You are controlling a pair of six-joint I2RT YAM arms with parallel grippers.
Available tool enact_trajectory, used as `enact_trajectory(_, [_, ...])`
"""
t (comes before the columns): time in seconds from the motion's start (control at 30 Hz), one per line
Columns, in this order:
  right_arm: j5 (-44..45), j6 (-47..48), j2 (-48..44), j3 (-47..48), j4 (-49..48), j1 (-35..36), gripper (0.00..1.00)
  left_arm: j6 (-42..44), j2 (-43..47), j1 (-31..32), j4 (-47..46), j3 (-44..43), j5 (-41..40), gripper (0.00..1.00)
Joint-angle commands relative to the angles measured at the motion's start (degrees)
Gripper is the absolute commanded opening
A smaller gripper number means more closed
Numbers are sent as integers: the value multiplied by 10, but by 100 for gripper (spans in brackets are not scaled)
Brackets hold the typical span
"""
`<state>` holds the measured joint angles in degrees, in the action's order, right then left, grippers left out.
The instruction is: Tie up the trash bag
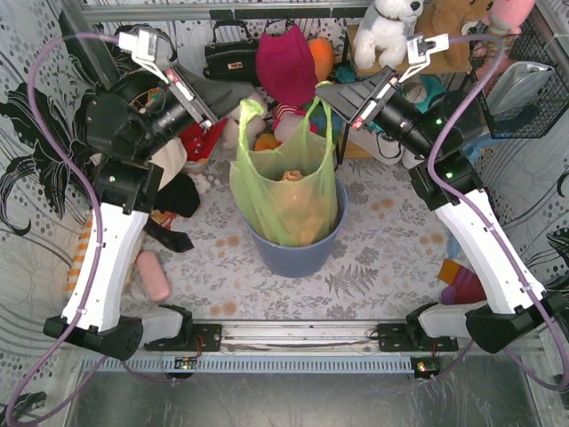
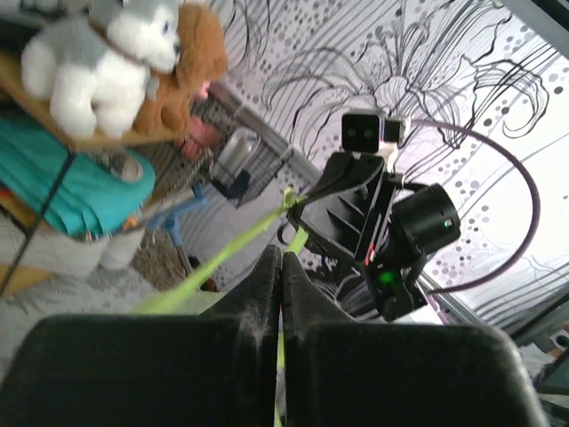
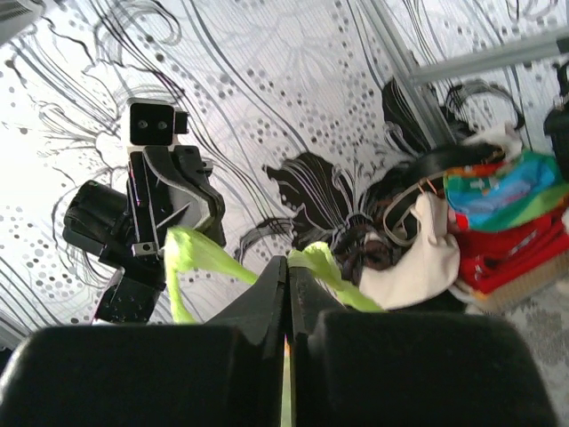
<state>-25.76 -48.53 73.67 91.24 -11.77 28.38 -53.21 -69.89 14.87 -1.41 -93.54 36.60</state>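
Observation:
The light-green trash bag (image 1: 284, 191) sits in the round blue-grey bin (image 1: 298, 253) at the table's middle, brown paper showing through. Its two handles are pulled up and apart. My left gripper (image 1: 238, 100) is shut just by the left handle (image 1: 252, 111); in the left wrist view (image 2: 282, 258) a green strip (image 2: 213, 258) runs past its tips. My right gripper (image 1: 327, 92) is shut on the right handle (image 1: 320, 108); in the right wrist view (image 3: 288, 264) green plastic (image 3: 200, 252) spreads to both sides of the tips. Each wrist view shows the other gripper opposite.
Stuffed toys (image 1: 387, 31), a dark red bag (image 1: 284, 62) and a black handbag (image 1: 229, 52) crowd the back. A pink roll (image 1: 153, 274) lies at the left, coloured cloth (image 1: 462, 283) at the right. A wire basket (image 1: 524, 84) hangs at the far right.

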Motion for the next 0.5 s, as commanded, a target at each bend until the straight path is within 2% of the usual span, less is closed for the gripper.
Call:
enact_trajectory(0.0, [27, 16, -11, 76, -46, 2, 0, 76, -8, -3, 56, -153, -31, 4])
enact_trajectory(0.07, [49, 29, -28, 73, -56, 3, 0, 103, -4, -4, 88, -186, -66, 2])
enact_trajectory(0.17, [80, 44, -62, 39, -63, 3, 0, 114, 26, -4, 88, -148, -98, 5])
enact_trajectory(0.2, [88, 46, -74, 15, -63, 3, 0, 108, 36, -4, 82, -129, -96, 10])
enact_trajectory(0.3, [100, 38, -96, -42, -61, 3, 0, 72, 61, -4, 48, -65, -63, 41])
enact_trajectory(0.33, [98, 29, -101, -62, -63, 2, 0, 63, 67, -5, 46, -51, -49, 49])
enact_trajectory(0.4, [90, 11, -106, -95, -69, 3, 0, 55, 76, -4, 57, -34, -17, 59])
enact_trajectory(0.47, [81, -2, -109, -121, -76, 2, 0, 57, 84, -4, 79, -23, 3, 64])
